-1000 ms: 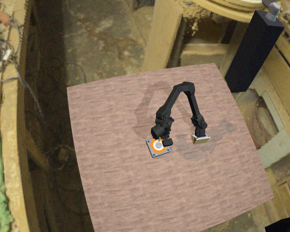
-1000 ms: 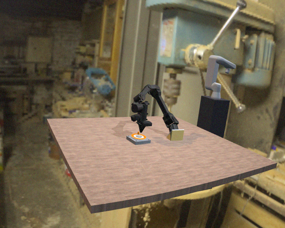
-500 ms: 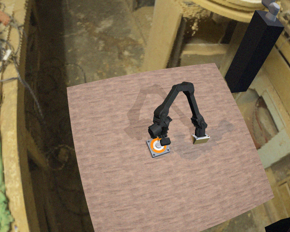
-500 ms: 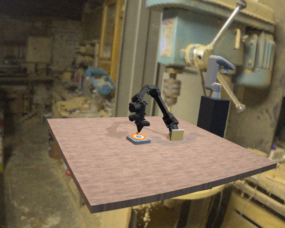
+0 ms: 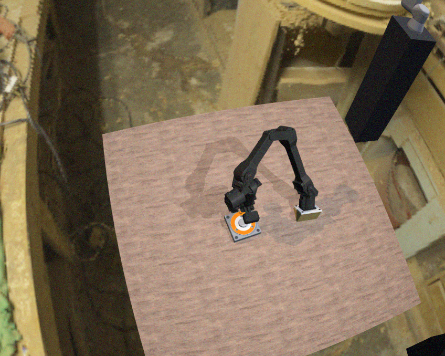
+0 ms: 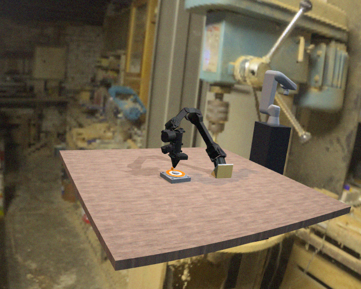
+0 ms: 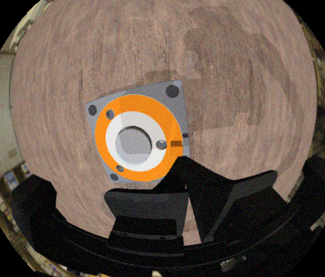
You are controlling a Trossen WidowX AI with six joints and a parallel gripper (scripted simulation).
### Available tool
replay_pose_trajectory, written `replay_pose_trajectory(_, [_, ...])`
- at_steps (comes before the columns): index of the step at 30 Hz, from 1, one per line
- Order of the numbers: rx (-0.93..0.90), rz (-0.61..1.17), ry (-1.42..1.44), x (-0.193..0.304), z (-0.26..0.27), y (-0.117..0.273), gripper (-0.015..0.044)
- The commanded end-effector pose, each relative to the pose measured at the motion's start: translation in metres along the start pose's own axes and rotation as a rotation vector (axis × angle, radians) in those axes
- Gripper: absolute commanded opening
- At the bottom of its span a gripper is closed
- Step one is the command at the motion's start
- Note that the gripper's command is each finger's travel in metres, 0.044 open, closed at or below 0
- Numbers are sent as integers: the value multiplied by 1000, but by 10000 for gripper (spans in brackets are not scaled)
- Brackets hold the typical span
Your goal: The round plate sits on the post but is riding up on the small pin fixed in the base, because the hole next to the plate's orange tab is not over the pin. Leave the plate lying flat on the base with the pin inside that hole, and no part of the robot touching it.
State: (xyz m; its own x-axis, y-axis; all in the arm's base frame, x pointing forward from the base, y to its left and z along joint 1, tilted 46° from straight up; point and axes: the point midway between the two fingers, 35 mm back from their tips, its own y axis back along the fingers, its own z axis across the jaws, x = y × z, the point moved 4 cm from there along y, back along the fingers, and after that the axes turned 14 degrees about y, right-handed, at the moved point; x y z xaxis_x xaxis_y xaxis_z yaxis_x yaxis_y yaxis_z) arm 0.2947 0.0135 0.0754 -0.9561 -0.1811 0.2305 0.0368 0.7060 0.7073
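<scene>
The round plate (image 5: 232,223) (image 6: 183,174) (image 7: 133,102), orange with a white centre, sits around the grey post (image 6: 175,172) (image 7: 135,141) on the grey square base (image 5: 249,234) (image 6: 180,180) (image 7: 158,93). Its orange tab (image 6: 172,168) (image 7: 176,143) stands up near the rim. The hole (image 7: 161,144) beside the tab shows grey inside; I cannot tell whether the pin is in it. The plate's tilt is too small to judge. My gripper (image 6: 174,166) (image 7: 181,160) is shut and empty, fingertips low beside the tab; whether they touch the plate is unclear.
The base rests on the wooden table (image 5: 199,275) (image 6: 205,202). The arm's mount (image 5: 307,215) (image 6: 224,171) stands to the right of the base. A tall dark pedestal (image 5: 387,76) (image 6: 269,146) with a grey arm on it stands beyond the table edge.
</scene>
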Motion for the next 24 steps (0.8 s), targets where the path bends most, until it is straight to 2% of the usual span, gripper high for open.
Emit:
replay_pose_trajectory(1, [6, 4, 6, -4, -2, -2, 0])
replay_pose_trajectory(7, [6, 4, 6, -6, -3, 1, 0])
replay_pose_trajectory(18, [4, 4, 6, -6, -4, 46, 0])
replay_pose_trajectory(24, [10, -1, 10, -6, -4, 38, 0])
